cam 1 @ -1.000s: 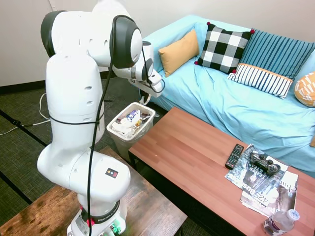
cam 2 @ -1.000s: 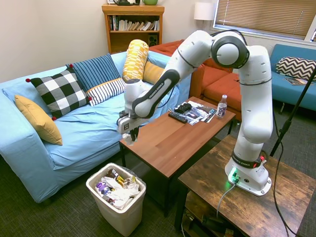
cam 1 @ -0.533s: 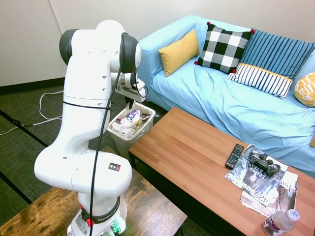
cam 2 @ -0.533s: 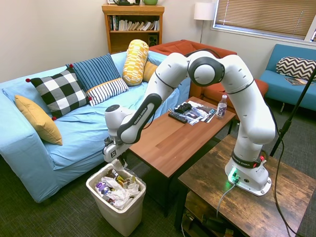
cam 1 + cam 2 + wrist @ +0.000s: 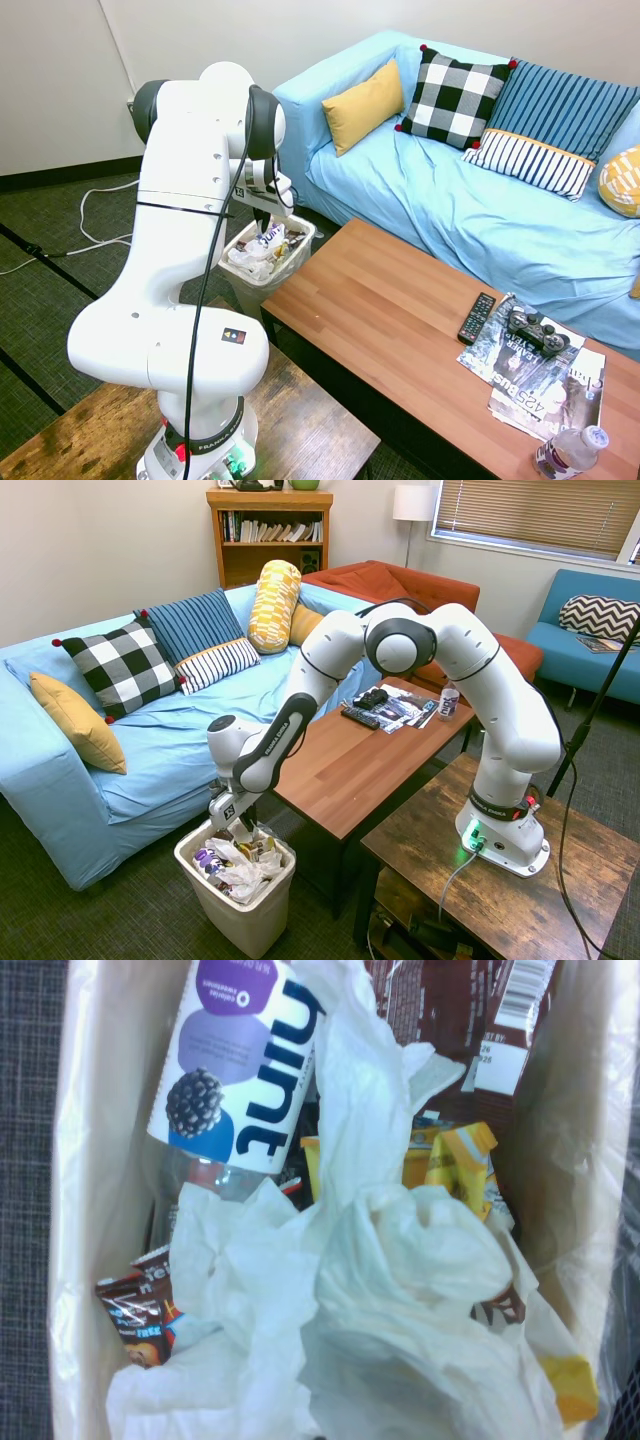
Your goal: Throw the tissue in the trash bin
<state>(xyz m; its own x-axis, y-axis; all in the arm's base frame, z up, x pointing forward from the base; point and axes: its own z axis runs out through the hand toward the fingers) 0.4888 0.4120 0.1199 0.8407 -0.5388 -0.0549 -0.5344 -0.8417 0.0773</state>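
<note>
Gripper (image 5: 238,830) low over bin (image 5: 262,920), lower left of second exterior frame, at bin mouth. Fingers closed. In first exterior frame, gripper (image 5: 263,219) at left centre, just above bin (image 5: 296,262) rim.

Wrist view: bin interior fills frame; crumpled white tissue (image 5: 400,1260) lies on top of trash, centre to lower right. Bottle (image 5: 235,1070) with purple label at upper left, brown wrappers (image 5: 140,1315) lower left, yellow scraps (image 5: 450,1155) right of centre.

Table (image 5: 350,765) right of bin; remote (image 5: 476,318) and magazines (image 5: 540,385) at its far end, lower right of first exterior frame.
</note>
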